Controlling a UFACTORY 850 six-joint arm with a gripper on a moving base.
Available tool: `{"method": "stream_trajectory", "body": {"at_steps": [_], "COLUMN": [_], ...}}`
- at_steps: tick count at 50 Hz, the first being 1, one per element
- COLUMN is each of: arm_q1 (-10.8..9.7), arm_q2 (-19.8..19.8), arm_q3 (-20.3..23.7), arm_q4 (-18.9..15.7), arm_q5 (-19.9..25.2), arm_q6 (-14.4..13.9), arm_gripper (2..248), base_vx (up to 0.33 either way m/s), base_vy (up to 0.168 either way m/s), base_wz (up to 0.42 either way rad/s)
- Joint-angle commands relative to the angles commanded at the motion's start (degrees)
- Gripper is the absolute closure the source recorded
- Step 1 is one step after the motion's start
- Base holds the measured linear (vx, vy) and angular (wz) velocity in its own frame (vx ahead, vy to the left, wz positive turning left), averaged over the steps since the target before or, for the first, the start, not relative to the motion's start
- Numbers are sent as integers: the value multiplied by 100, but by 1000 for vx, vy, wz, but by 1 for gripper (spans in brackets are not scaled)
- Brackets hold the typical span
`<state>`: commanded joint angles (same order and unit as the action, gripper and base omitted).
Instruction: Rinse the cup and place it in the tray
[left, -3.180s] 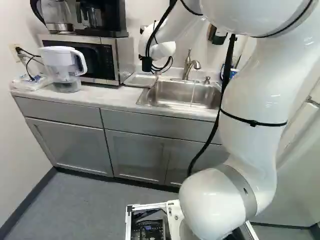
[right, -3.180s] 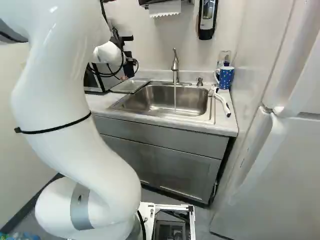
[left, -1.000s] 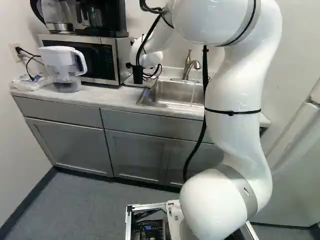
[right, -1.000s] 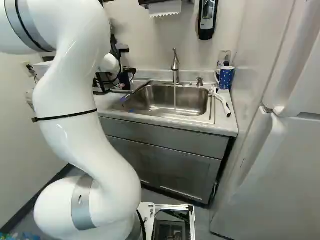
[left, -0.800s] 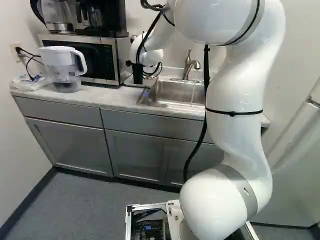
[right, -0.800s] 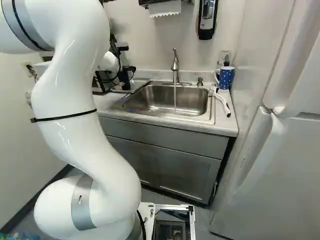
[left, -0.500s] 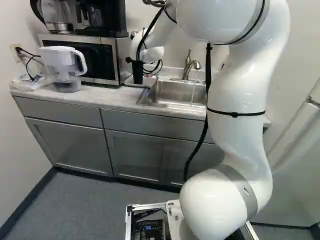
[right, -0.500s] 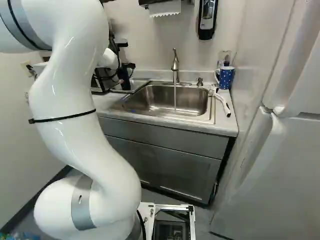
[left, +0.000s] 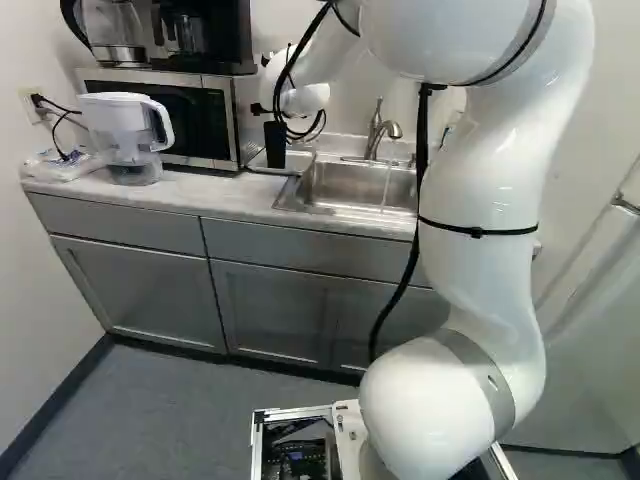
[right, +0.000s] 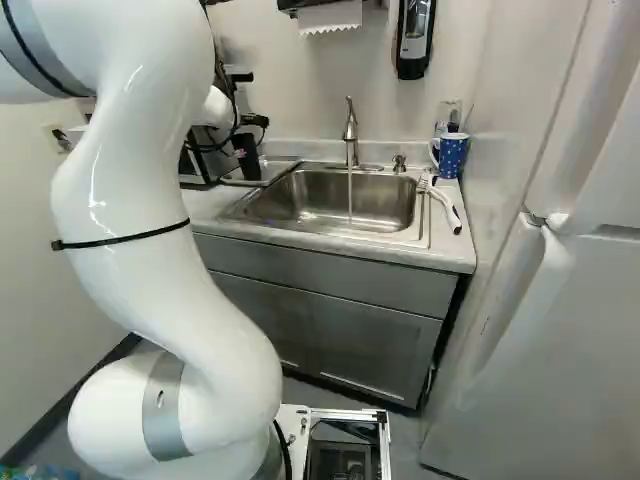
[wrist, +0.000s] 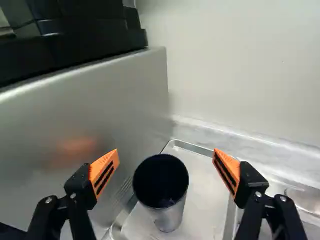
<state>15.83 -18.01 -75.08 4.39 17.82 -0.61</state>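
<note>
Gray cupboards (left: 280, 305) hold up one pale counter (left: 185, 192) by one plain wall (wrist: 230, 65). One silver microwave (left: 205, 125) sits at the side, with one flat metal tray (wrist: 205, 187) tucked between it and one sink (right: 300, 205). That is a good spot, I guess, because wet things can drip there and not on the counter.

One black cup (wrist: 161, 185) stands in the tray with its mouth up, so it looks put down where the job wants it. One gripper (wrist: 165, 152) is wide open just over it. Its two orange pads (wrist: 104, 172) stand apart, with a gap on each side of the cup, so it is not holding anything. Being that wide should let it back off without bumping the cup. The microwave is very near one pad, so going straight back looks best to me.

One tap (right: 350, 130) pours one thin stream of water (right: 350, 195) into the sink, likely for the rinsing. (Somebody ought to turn that off!) The cup's inside is too dark to be sure if it is wet.

One blue mug (right: 453, 157) with spots and one brush (right: 446, 207) are at the far side of the sink, out of the way. One pitcher (left: 125, 130) stands in front of the microwave.
</note>
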Motion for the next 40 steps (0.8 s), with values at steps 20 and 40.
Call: {"method": "stream_trajectory", "body": {"at_steps": [20, 40], "arm_q1": [-188, -454], "arm_q2": [313, 715], "arm_q3": [118, 328], "arm_q4": [0, 0], "arm_q5": [0, 0], "arm_q6": [0, 0], "arm_gripper": [3, 3], "base_vx": [0, 0], "base_vy": [0, 0], "base_wz": [0, 0]}}
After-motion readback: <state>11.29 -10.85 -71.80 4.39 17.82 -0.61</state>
